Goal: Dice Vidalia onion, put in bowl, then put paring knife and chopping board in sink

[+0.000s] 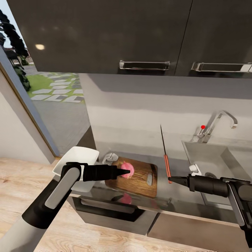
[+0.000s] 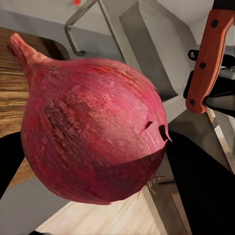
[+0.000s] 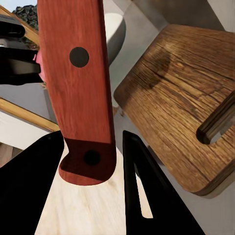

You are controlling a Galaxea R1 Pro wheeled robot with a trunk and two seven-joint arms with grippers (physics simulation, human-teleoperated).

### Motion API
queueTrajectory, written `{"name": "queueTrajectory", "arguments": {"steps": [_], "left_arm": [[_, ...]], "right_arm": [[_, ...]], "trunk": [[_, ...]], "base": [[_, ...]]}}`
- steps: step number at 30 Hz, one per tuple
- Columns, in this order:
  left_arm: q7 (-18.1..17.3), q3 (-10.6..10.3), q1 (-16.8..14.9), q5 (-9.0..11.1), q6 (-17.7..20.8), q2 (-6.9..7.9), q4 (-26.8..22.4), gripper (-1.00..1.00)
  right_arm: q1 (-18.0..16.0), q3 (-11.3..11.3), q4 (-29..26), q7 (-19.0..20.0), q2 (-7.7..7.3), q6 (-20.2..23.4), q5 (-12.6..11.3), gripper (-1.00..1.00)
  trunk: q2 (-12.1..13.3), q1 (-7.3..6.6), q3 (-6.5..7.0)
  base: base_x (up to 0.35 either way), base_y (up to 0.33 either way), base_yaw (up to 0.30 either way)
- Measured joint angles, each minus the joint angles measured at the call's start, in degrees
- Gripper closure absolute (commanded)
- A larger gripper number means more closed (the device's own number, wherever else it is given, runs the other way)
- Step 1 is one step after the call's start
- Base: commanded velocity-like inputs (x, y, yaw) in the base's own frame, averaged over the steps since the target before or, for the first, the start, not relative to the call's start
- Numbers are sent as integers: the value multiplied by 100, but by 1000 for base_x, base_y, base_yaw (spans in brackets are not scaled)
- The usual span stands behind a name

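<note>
With the Vidalia onion [image 1: 127,170] out of the sink [image 1: 210,157], whole, pinched by the left tool [image 1: 126,172] over the chopping board [image 1: 140,178], and the right tool [image 1: 170,180] gripping the upright paring knife [image 1: 166,157], dicing, the bowl [image 1: 75,157] transfer and sink drop-off remain.

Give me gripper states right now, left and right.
Left gripper: closed on the Vidalia onion, over the chopping board.
Right gripper: closed on the paring knife handle, blade pointing up.
</note>
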Motion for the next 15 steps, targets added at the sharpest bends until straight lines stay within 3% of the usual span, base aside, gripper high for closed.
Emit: {"name": "queueTrajectory", "arguments": {"steps": [9,15], "left_arm": [[-49,-8,0,9,11,-16,-23,100],[-357,-10,0,17,19,-36,-32,100]], "right_arm": [[0,0,0,0,0,-7,0,100],[0,3,0,0,0,-11,0,100]], "trunk": [[0,0,-84],[0,0,-140]], "base": [[0,0,0],[0,0,0]]}}
